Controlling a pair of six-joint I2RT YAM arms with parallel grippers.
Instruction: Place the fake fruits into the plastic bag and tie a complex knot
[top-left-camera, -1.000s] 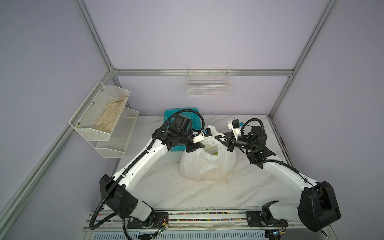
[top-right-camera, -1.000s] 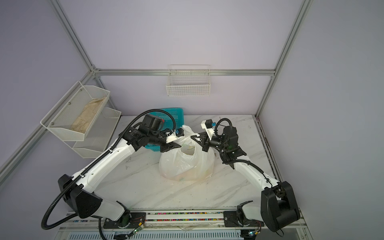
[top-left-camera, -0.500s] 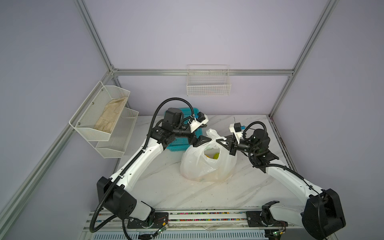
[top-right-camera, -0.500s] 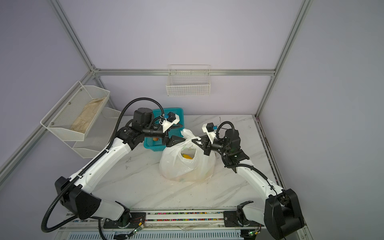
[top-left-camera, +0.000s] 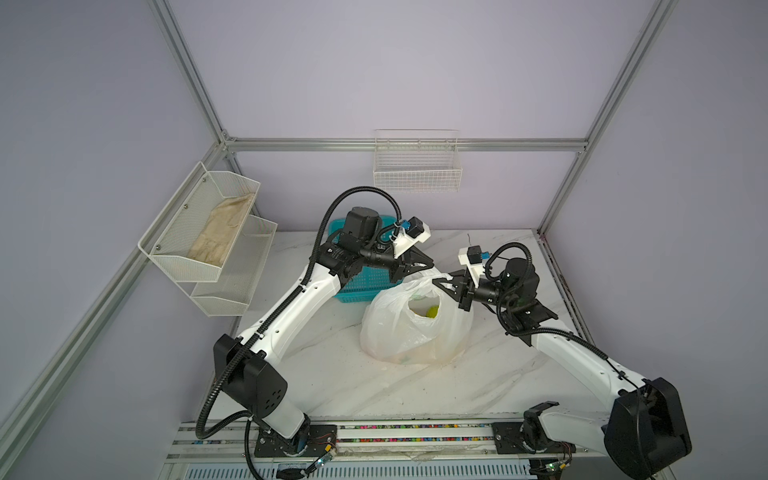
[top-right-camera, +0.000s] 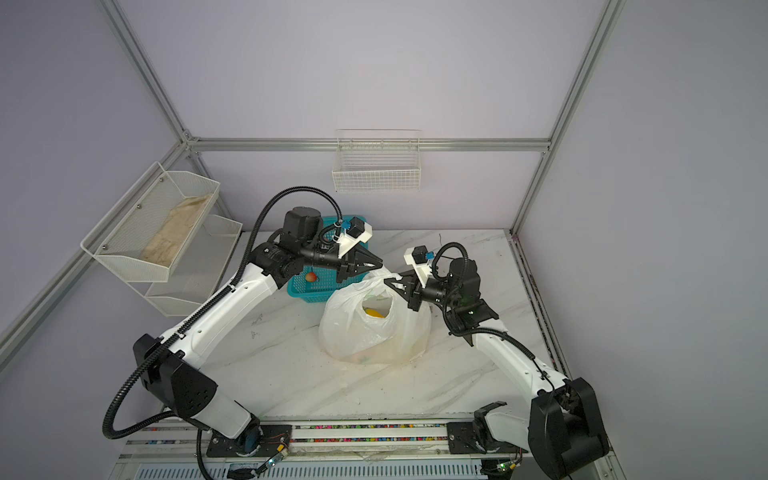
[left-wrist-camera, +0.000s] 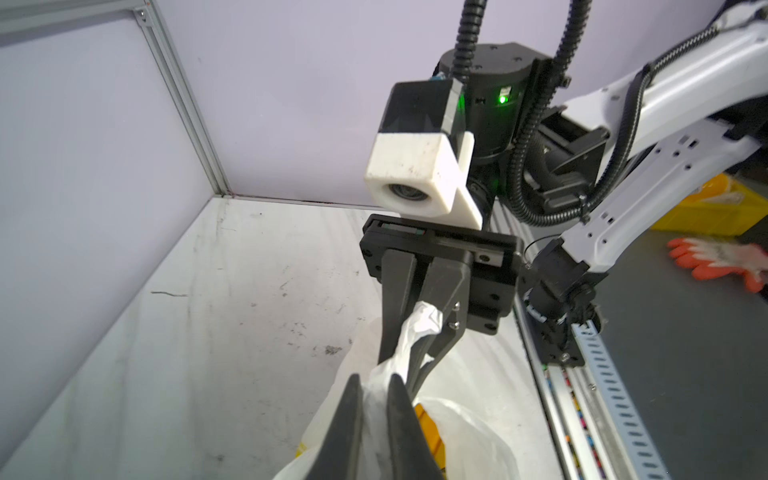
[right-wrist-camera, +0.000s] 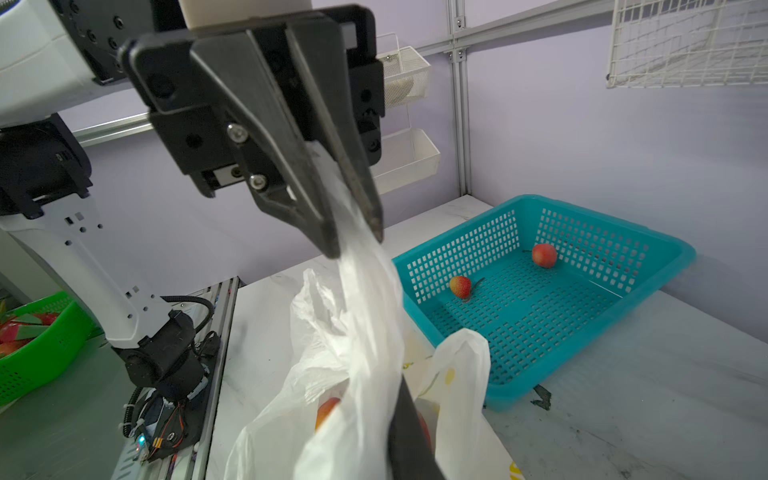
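White film is pinched by both arms now: the left gripper (right-wrist-camera: 357, 245), partly open beside the bag's handle a moment ago, has clamped on a handle strip of the bag (top-left-camera: 409, 328), just beside the right gripper (left-wrist-camera: 409, 361), which is clenched on the same strip. The bag sits mid-table with its mouth open. Two fruits (right-wrist-camera: 460, 286) remain in the far-left basket, so knotting looks premature.

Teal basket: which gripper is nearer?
Left. The left gripper is at the edge of the teal basket, pinching the plastic bag; the right gripper pinches the bag too, on its side away from the basket.
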